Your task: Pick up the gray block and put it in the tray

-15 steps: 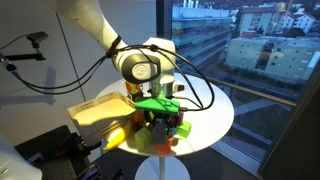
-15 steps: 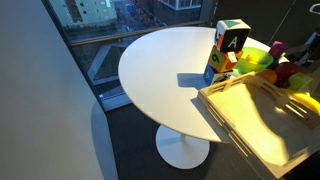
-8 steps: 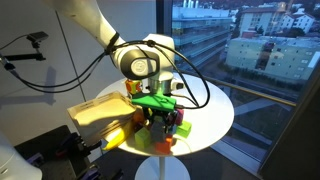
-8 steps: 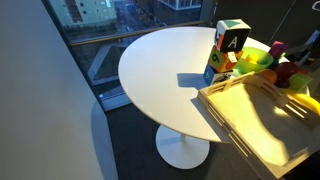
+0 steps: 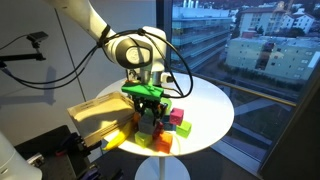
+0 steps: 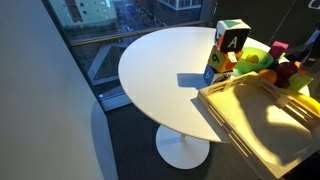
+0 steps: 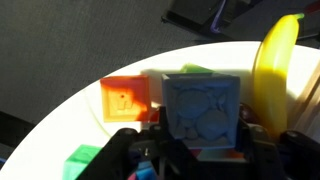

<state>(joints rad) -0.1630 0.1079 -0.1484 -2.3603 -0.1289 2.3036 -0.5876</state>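
Note:
In the wrist view the gray block (image 7: 202, 108), a dull gray cube with a raised pattern on its face, sits between my gripper's (image 7: 203, 140) dark fingers, above the white table. In an exterior view my gripper (image 5: 148, 112) hangs over the table's near side, beside the pale wood tray (image 5: 92, 116), with the block visible at its fingertips. The tray also shows in an exterior view (image 6: 250, 125), lit yellow and with nothing in the part that shows.
An orange block (image 7: 125, 98), a green block (image 7: 80, 160) and a yellow curved thing (image 7: 275, 60) lie near the gripper. A pink cube (image 5: 176, 116) and a green cube (image 5: 177, 117) sit on the round table (image 5: 205, 105). A lettered block (image 6: 230, 40) and a green bowl (image 6: 255, 58) stand by the tray.
The arm has risen a little above the pile of blocks. The coloured blocks it covered are now partly uncovered.

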